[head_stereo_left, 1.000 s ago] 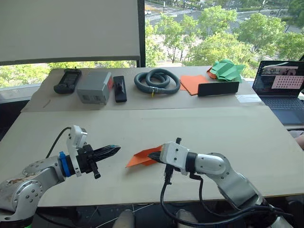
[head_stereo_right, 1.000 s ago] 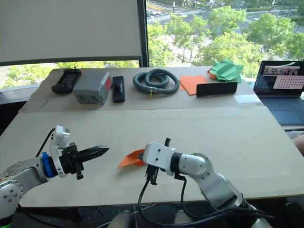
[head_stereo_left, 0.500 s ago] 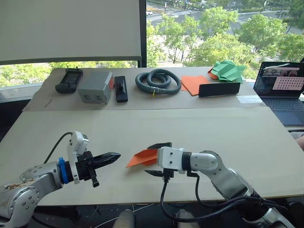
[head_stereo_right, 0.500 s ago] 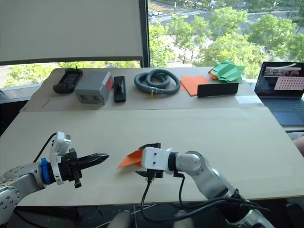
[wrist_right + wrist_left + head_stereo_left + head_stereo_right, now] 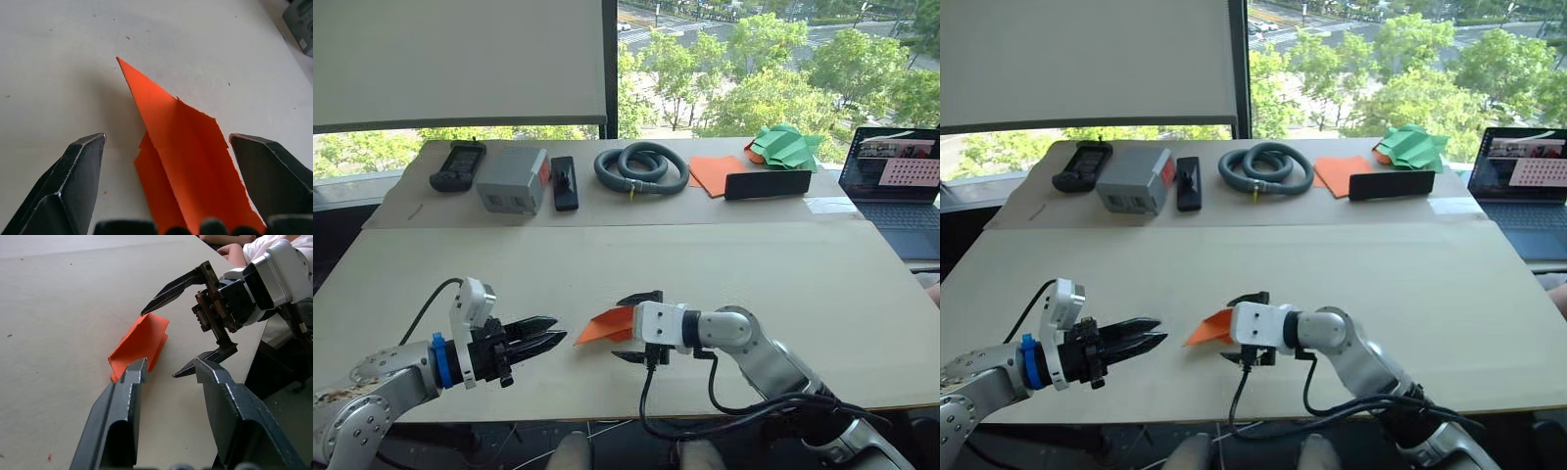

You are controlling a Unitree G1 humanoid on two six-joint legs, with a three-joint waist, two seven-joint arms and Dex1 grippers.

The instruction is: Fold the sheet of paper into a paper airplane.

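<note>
Folded orange paper wedge (image 5: 605, 324) lies on pale table (image 5: 705, 264), back end hidden between spread fingers of right gripper (image 5: 636, 328). Left gripper (image 5: 548, 336) spread too, just beside tip.

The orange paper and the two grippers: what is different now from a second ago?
The right gripper rolled and opened, letting go of the orange paper, its fingers now either side of it. The left gripper dropped lower and opened. The paper stayed where it was.

The paper airplane (image 5: 605, 324) is an orange, narrow, pointed wedge. It lies on the pale surface (image 5: 705, 264), one flap raised along a crease.
</note>
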